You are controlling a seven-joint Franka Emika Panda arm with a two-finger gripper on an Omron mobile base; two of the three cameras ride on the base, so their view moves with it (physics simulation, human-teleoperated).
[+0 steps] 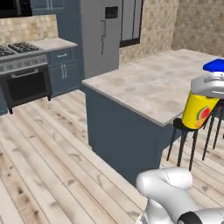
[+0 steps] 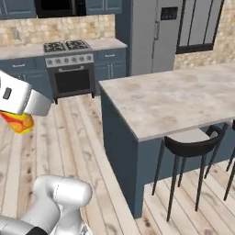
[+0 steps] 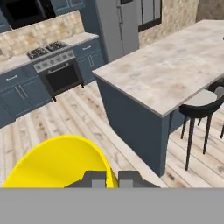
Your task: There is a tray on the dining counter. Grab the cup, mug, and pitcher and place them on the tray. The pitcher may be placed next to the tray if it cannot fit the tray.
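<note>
Cup point(image 1: 199, 111) is in my gripper point(image 3: 112, 178), jaws pinched nearly together on its wall, carried in the air short of the dining counter point(image 1: 162, 83), out over the floor by the black stools point(image 1: 192, 140). The step in hand, as I read it, is transport to the tray point(image 1: 215, 65), a blue sliver at the far right counter edge in the left base view. To do it well: keep the cup upright, lift clear of the counter lip before crossing, come down over the tray's middle, let go only once the base sits flat inside the rim. The left base view gives the tray and the cup's red-orange mark; the right base view shows the counter corner and stool seat but no tray; the hand view gives the cup's yellow wall right at my fingertips point(image 3: 94, 179), plus the long counter top ahead.
</note>
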